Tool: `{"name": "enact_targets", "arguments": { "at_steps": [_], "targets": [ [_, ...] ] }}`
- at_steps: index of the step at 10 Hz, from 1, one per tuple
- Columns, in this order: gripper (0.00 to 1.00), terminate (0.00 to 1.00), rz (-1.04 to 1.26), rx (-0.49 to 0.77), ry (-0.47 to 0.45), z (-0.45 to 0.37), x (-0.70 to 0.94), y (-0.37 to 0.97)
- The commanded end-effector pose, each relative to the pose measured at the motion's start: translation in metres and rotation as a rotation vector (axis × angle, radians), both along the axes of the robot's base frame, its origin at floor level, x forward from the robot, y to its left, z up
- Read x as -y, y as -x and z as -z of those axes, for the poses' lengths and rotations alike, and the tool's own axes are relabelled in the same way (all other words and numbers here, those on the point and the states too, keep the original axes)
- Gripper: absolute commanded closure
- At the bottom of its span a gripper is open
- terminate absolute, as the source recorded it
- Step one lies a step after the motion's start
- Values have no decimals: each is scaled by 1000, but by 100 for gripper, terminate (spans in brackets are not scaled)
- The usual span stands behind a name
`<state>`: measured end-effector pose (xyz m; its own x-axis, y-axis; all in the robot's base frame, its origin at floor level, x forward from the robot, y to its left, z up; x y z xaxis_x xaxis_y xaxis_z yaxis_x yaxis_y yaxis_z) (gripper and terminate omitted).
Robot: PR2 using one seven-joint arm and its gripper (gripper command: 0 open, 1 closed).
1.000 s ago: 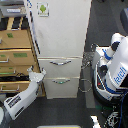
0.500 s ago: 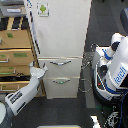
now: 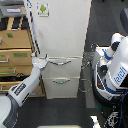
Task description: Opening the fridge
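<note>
The tall white fridge point(image 3: 62, 35) stands in the middle of the exterior view, with a small green-white sticker point(image 3: 43, 8) at the top of its large upper door. Below are two drawers with curved metal handles, the upper handle point(image 3: 64, 62) and the lower handle point(image 3: 60, 81). My gripper point(image 3: 44, 61) reaches in from the lower left on a white arm. It sits at the fridge's left edge, level with the seam between the upper door and the top drawer, by the left end of the upper handle. Its fingers look spread and hold nothing.
A tan wooden drawer cabinet point(image 3: 15, 50) stands close on the exterior view's left of the fridge, right behind my arm. A white-and-blue robot point(image 3: 115, 70) with cables stands on the exterior view's right. The floor is dark.
My gripper has risen and moved a little right, from beside the top drawer to the fridge's left edge at the door seam.
</note>
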<state>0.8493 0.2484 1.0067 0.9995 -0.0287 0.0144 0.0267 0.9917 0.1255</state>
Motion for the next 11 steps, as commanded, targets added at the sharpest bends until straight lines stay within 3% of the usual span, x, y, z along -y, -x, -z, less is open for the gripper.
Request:
{"name": "enact_targets", "arguments": {
  "at_steps": [1, 5, 6, 7, 11],
  "targets": [
    [0, 0, -14, 27, 27, -29, -46, -52],
    [0, 0, 36, 84, 33, -56, -52, -87],
    [0, 0, 79, 85, 78, -57, -44, -90],
    [100, 0, 122, 59, 148, -56, -33, -83],
    [100, 0, 171, 26, 188, -48, -33, -79]
  ]
}}
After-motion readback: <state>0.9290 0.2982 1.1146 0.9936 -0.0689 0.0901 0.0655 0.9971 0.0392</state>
